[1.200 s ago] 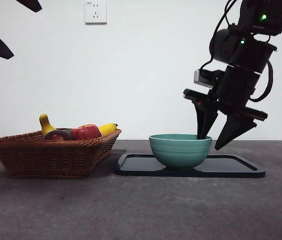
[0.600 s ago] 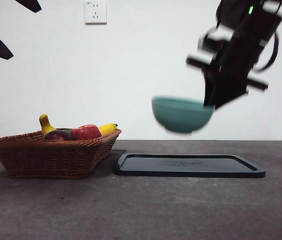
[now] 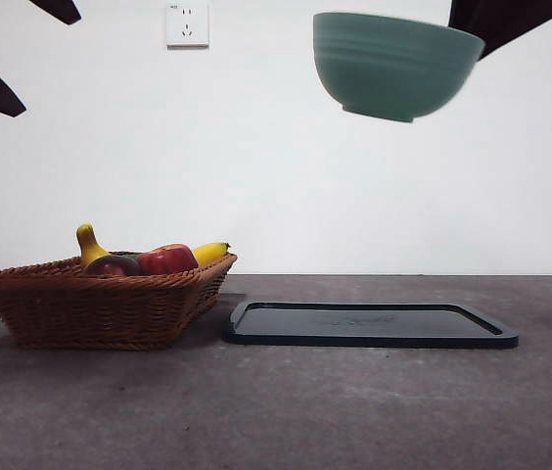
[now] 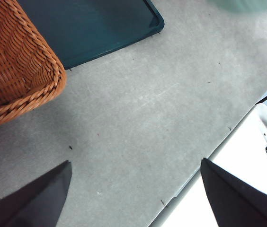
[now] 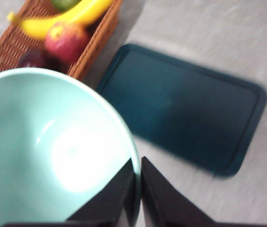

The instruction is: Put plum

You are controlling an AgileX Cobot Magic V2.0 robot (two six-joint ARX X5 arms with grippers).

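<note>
Grey table top (image 3: 286,411) fills the foreground of the front view, bare and a little speckled, with a white wall and a wall socket (image 3: 187,23) behind it.

Nearest on the table stand the wicker basket (image 3: 100,305) and, just beside it, the dark tray (image 3: 369,324), which carries nothing at this moment. The basket holds the fruit: the plum (image 3: 113,264) lies low at its near rim, touching the red apple (image 3: 167,258), and a yellow banana (image 3: 209,252) rests behind them. In the right wrist view the plum (image 5: 31,58) shows as a dark fruit next to the apple (image 5: 66,39), so it is not yet picked.

High above the tray hangs the green bowl (image 3: 394,65), tilted a little. The right gripper (image 5: 137,182) is clamped on its rim, one jaw inside and one outside, which explains why the bowl can stay in the air. I judge that the bowl is being lifted up off the tray.

The left gripper (image 4: 134,189) waits above the table near the basket corner, jaws spread wide and holding nothing, probably ready to take the fruit.
</note>
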